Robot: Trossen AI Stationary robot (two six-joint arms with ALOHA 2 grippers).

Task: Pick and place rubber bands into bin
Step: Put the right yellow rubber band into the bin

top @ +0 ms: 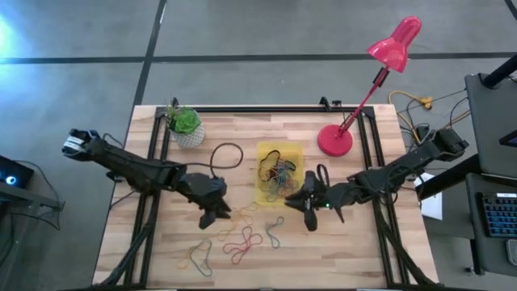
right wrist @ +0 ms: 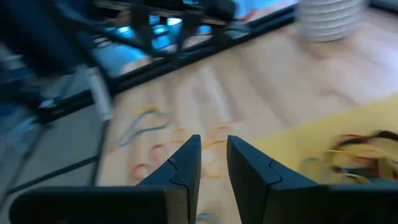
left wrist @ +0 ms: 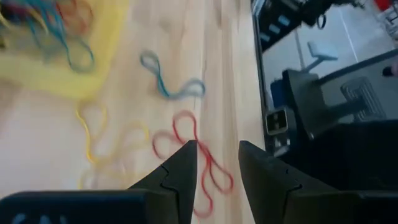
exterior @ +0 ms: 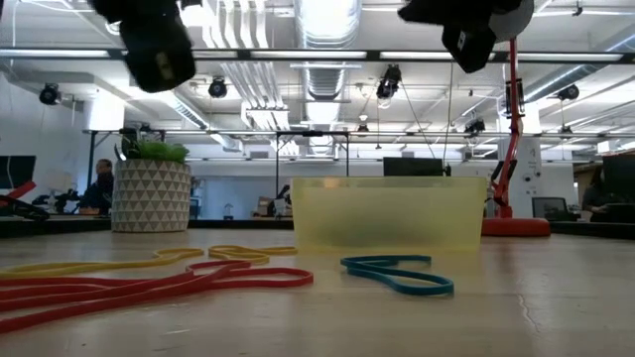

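Note:
The yellow translucent bin (top: 292,153) stands mid-table with a tangle of rubber bands (top: 279,179) inside. Loose rubber bands lie flat on the wood toward the near edge: red (top: 239,243), blue (top: 275,233) and yellow-green (top: 199,257). My left gripper (top: 213,217) hovers to the left of the bin's near end. In its wrist view it (left wrist: 217,146) is open above a red band (left wrist: 193,149), with nothing between the fingers. My right gripper (top: 310,218) hangs off the bin's near right corner. It (right wrist: 214,144) is open by a narrow gap and holds nothing that shows.
A white pot with a green plant (top: 187,128) stands at the far left. A red desk lamp (top: 335,139) stands at the far right. A black cable loop (top: 227,155) lies left of the bin. Black frame rails (top: 155,141) run along both sides of the table.

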